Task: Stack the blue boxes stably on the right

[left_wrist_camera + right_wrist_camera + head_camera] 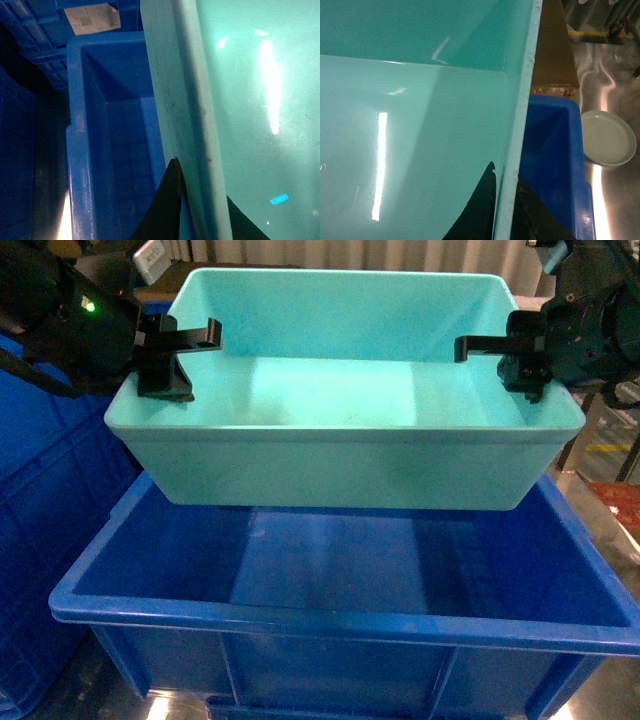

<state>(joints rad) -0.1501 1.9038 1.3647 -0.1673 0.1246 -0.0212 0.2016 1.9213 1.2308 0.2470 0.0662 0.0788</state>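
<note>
A light turquoise tub hangs above the open dark blue crate (330, 620), its base just over the crate's back half. My left gripper (168, 350) is shut on the tub's left rim (190, 100), one finger inside the wall and one outside. My right gripper (522, 358) is shut on the tub's right rim (520, 145) in the same way. The tub is empty. The left wrist view shows the crate's inner wall (130, 150) below the tub's edge, and the right wrist view shows the crate's right side (555, 160).
More dark blue ribbed crates (50, 520) stand at the left; one carries a white label (92, 19). A pale round plate (608, 137) lies on the shiny metal surface (615, 200) right of the crate. A brown box (555, 45) sits behind the crate.
</note>
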